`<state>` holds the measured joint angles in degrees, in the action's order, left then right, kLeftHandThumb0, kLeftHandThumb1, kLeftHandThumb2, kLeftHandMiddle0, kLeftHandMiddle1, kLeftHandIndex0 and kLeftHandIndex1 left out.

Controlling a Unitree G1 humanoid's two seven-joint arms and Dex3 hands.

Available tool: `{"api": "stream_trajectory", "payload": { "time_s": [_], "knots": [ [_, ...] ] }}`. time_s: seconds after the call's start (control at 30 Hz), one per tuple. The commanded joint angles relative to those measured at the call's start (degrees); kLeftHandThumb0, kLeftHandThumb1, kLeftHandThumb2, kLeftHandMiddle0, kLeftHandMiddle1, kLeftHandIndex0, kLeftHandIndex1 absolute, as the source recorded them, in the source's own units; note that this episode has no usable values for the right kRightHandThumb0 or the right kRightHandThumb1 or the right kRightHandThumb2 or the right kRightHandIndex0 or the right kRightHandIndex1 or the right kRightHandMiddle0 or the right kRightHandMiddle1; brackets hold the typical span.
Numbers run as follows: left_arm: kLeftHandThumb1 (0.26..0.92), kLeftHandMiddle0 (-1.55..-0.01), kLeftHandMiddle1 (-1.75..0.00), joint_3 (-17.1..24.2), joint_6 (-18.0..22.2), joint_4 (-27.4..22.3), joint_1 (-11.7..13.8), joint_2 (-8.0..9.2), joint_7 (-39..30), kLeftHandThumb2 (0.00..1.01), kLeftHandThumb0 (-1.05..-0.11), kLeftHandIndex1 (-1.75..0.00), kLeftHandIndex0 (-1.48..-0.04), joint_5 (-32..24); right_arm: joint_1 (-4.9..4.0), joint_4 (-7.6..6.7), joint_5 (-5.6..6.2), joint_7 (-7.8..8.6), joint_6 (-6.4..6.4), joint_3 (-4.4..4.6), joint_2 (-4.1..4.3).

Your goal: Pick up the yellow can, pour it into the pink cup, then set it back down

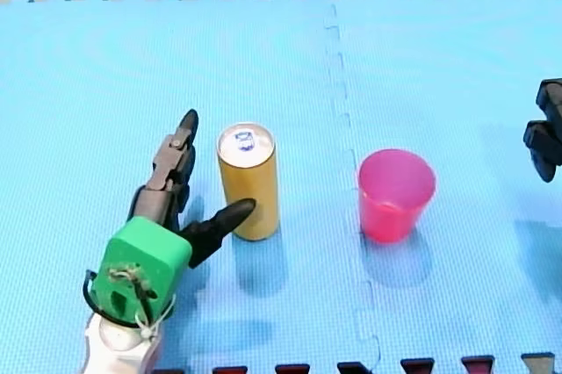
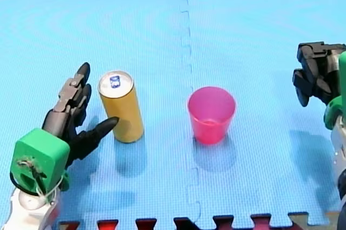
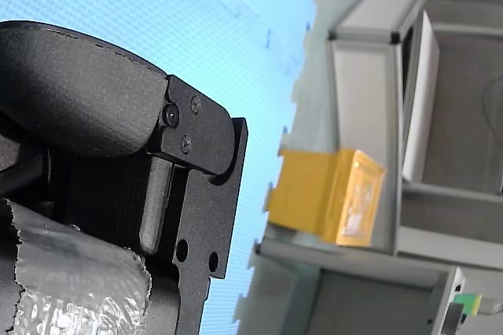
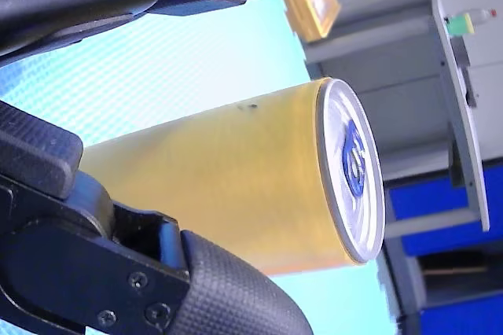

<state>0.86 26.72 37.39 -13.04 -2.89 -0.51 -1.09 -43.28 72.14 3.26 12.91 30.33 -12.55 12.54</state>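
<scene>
The yellow can [image 1: 248,185] stands upright on the blue foam mat [image 1: 290,67], left of centre, its silver top up. My left hand [image 1: 206,172] is open around the can: its fingers [image 1: 176,159] reach along the can's left side and the thumb tip lies against the lower front. The second wrist view shows the can [image 4: 236,185] close between that hand's black fingers. The pink cup [image 1: 395,194] stands upright to the can's right, across the mat seam. My right hand [image 2: 313,76] hangs at the right edge above the mat, curled and holding nothing.
A jigsaw seam [image 1: 338,111] runs front to back between can and cup. Red and dark edge pieces [image 2: 162,223] line the mat's near border. Beyond the mat, the first wrist view shows grey shelving [image 3: 369,75] and a yellow box [image 3: 330,197].
</scene>
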Motion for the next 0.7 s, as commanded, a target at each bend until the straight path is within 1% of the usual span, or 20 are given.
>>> {"api": "stream_trajectory", "payload": {
  "time_s": [0.0, 0.2, 0.5, 0.57, 0.67],
  "knots": [
    [0.762, -0.14, -0.01, 0.7, 0.7, 0.8, -0.5, -0.15, -0.6, 0.00, -1.038, -0.01, -0.13, -1.0, -0.25, -0.03, 0.00, 0.03, 0.25, -0.06, 0.33],
    [0.720, -0.15, -0.01, 1.5, 1.4, 1.5, -0.8, -0.26, -1.9, 0.00, -0.979, -0.01, -0.14, -1.9, -0.20, -0.23, 0.00, 0.05, 0.26, -0.02, 0.30],
    [0.717, -0.15, -0.01, 1.8, 1.0, 1.0, -0.6, -0.41, -2.7, 0.00, -0.949, 0.00, -0.15, -2.1, -0.01, -0.41, 0.09, 0.19, 0.56, -0.05, 0.21],
    [0.716, -0.15, -0.01, 1.8, 0.8, 1.1, -0.8, -0.21, -3.0, 0.00, -0.947, 0.00, -0.15, -2.0, 0.08, -0.44, 0.16, 0.27, 0.63, -0.10, 0.19],
    [0.717, -0.15, 0.00, 1.9, 0.1, 1.6, -1.6, 0.58, -4.1, 0.00, -0.944, 0.00, -0.15, -2.2, 0.12, -0.45, 0.29, 0.43, 0.61, -0.21, 0.19]
  ]
}}
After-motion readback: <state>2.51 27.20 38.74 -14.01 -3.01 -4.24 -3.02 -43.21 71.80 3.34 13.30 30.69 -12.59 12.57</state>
